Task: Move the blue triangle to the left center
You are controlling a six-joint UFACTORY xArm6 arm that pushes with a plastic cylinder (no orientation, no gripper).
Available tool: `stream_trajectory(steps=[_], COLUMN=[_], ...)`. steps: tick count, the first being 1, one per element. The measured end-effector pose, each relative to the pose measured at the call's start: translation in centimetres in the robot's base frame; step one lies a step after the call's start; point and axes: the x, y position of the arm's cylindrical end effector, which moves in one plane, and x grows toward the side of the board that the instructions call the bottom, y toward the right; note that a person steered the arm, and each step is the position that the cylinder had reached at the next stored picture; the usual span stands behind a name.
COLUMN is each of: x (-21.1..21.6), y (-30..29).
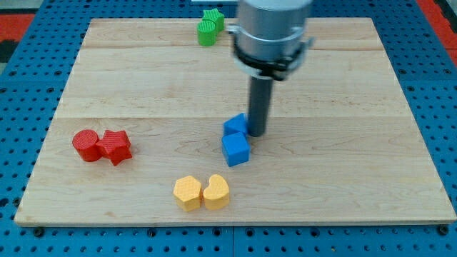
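Observation:
My tip (256, 134) rests on the wooden board (343, 164) near its middle, touching the right side of a blue block (235, 124) whose shape is partly hidden by the rod; it looks like the triangle. A blue cube (235, 150) sits just below it, touching it, to the lower left of my tip.
A red cylinder (85, 145) and a red star (115, 146) touch each other at the view's left. Two yellow blocks (188, 193) (216, 191) sit side by side near the bottom. Two green blocks (210, 25) are at the top edge.

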Motion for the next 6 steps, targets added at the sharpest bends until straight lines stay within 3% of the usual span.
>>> stream_trajectory(steps=[1,2,5,6], x=[-0.3,2.2,-3.1,0.8], y=[-0.4,2.2,-15.7,-11.3])
